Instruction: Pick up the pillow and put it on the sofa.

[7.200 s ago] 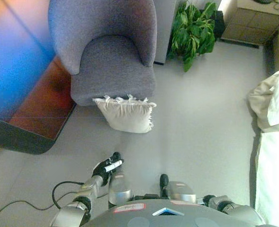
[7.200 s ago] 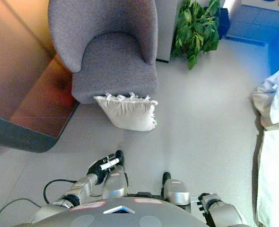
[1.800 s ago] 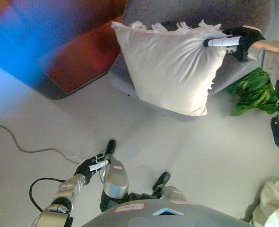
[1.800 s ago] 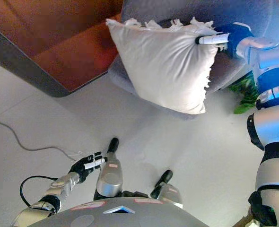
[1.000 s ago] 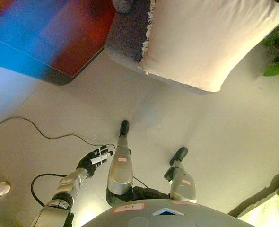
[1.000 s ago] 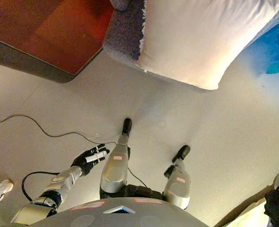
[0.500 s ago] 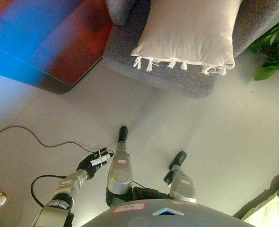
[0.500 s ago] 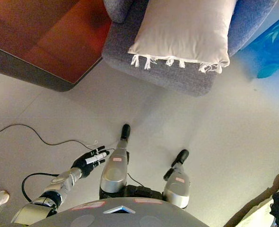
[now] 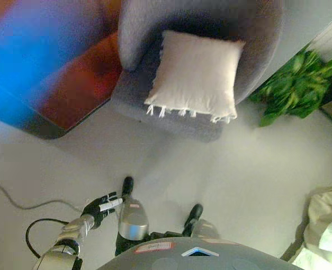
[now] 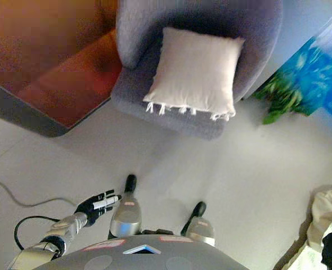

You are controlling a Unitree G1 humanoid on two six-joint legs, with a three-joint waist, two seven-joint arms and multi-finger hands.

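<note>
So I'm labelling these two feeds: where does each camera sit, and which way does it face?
Left eye view: on the robot's head, looking down at the pillow lying on the grey sofa; the left hand shows at lower left, fingers relaxed.
Right eye view: just beside it on the head, looking down the same way; the left hand shows here too, the right hand does not.
Shared: pillow, sofa, plant, wooden furniture at left, pale floor.

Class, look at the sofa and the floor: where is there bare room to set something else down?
The pillow fills nearly all of the sofa seat; only a narrow strip on its left stays bare. The floor between the sofa front, the plant and the white cloth is open.
</note>
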